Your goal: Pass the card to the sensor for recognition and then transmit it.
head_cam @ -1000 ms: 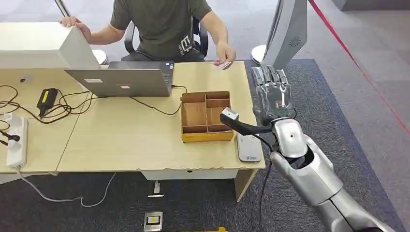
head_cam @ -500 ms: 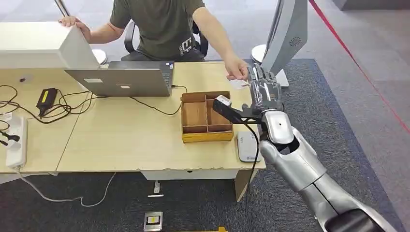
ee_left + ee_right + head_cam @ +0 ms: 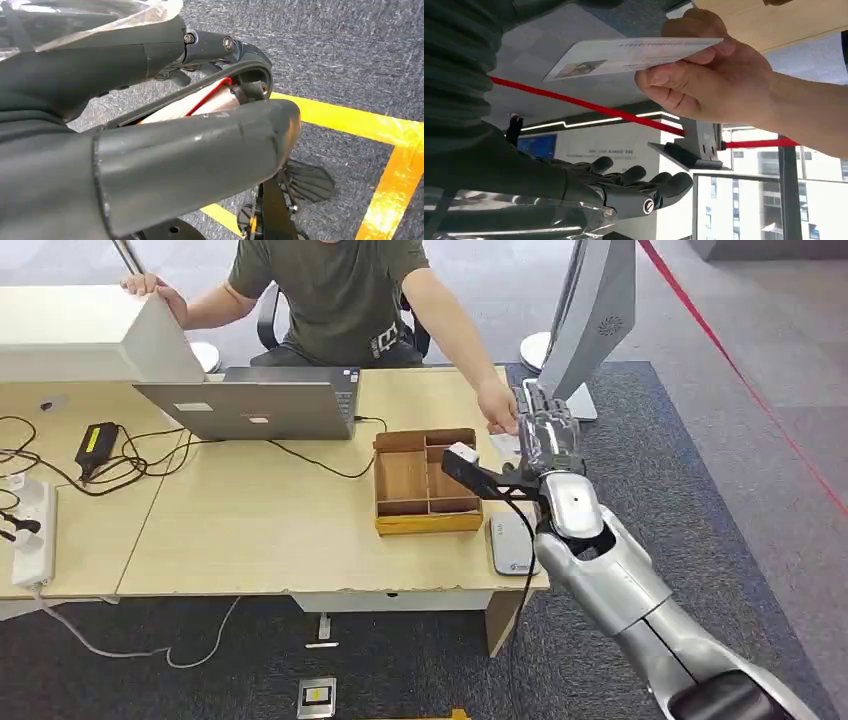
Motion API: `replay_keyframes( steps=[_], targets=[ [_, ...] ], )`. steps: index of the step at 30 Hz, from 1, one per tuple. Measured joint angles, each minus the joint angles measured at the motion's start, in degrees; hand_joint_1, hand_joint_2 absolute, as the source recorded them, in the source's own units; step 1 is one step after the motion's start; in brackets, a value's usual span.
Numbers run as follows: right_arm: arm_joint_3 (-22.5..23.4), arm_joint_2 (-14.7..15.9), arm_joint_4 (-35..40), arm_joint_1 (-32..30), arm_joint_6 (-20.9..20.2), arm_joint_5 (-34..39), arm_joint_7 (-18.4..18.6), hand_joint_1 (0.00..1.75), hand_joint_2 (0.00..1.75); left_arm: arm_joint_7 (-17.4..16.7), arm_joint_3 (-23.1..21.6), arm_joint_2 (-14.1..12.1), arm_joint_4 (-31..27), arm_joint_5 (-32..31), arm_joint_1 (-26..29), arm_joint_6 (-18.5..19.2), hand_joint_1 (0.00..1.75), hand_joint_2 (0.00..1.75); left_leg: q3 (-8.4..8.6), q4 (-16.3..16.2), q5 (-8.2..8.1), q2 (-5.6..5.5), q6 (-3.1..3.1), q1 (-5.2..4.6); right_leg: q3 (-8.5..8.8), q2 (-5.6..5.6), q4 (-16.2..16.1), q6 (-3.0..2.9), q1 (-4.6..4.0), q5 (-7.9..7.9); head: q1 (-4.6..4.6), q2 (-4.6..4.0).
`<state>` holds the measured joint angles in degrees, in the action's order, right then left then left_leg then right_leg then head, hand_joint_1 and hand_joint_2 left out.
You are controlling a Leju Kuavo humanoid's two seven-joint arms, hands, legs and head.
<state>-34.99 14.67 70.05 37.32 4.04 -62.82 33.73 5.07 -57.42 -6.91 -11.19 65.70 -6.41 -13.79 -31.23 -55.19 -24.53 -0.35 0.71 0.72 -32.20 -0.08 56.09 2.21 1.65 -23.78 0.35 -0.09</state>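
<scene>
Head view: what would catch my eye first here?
A seated person's hand holds a card out to the robot's raised right hand at the desk's right end. The hand's fingers are apart and it does not yet hold the card. Beside it sits a brown tray with compartments.

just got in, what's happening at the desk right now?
A card handover is under way. The seated person's hand holds out the card at the far right corner of the desk, right beside the robot's right hand. That hand is raised and open, fingers apart, and has not gripped the card yet. The grey sensor pad lies on the desk's near right edge, next to the wooden tray, with nothing on it.
</scene>
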Motion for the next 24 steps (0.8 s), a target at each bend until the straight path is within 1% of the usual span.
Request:
replay_keyframes(
  steps=[3,4,5,12,15,24],
  targets=[
    [0.0,0.6,0.3,-0.1,-0.6,0.2,0.7,0.00,1.75,0.5,0.0,-0.1,0.0,-0.5,0.0,0.4,0.00,0.00,0.00,0.0,0.00,0.00,0.00,0.00,0.00,0.00,0.0,0.00,0.00,0.00,0.02,0.02],
    [0.0,0.9,0.4,-0.1,-0.8,0.1,0.9,1.68,1.75,0.6,0.0,-0.1,0.0,-0.7,0.0,0.5,0.00,0.00,0.00,0.0,0.00,0.01,0.00,0.00,0.00,0.00,0.0,0.00,0.00,0.00,0.02,0.00],
    [0.0,1.0,0.7,-0.2,-1.0,0.1,1.2,1.75,1.75,0.7,0.0,-0.1,0.0,-0.8,0.0,0.6,0.00,0.00,0.00,0.0,0.00,0.01,0.00,0.00,0.00,0.00,0.0,0.00,0.00,0.00,0.02,0.00],
    [0.0,2.7,2.2,-1.0,-0.9,0.3,2.5,1.75,1.75,0.9,0.0,-0.1,0.0,-1.4,0.1,0.7,0.00,0.00,0.01,0.0,0.00,0.01,0.00,0.00,0.00,0.00,0.0,0.00,0.00,0.00,0.00,0.00],
    [0.0,3.1,2.5,-1.1,-0.5,1.6,2.0,1.75,1.75,0.7,0.0,-0.1,0.0,-1.4,0.1,0.7,0.00,0.00,0.00,0.0,0.00,0.02,0.00,0.00,0.00,0.00,0.0,0.00,0.00,0.00,0.02,0.00],
    [-1.2,2.9,2.3,-0.6,0.7,2.1,0.8,1.75,1.75,0.6,0.0,-0.2,0.0,-0.9,0.1,0.7,0.00,0.00,-0.01,0.0,0.00,0.01,0.00,0.00,0.01,0.00,0.0,0.00,0.00,0.00,0.02,0.00]
  ],
)
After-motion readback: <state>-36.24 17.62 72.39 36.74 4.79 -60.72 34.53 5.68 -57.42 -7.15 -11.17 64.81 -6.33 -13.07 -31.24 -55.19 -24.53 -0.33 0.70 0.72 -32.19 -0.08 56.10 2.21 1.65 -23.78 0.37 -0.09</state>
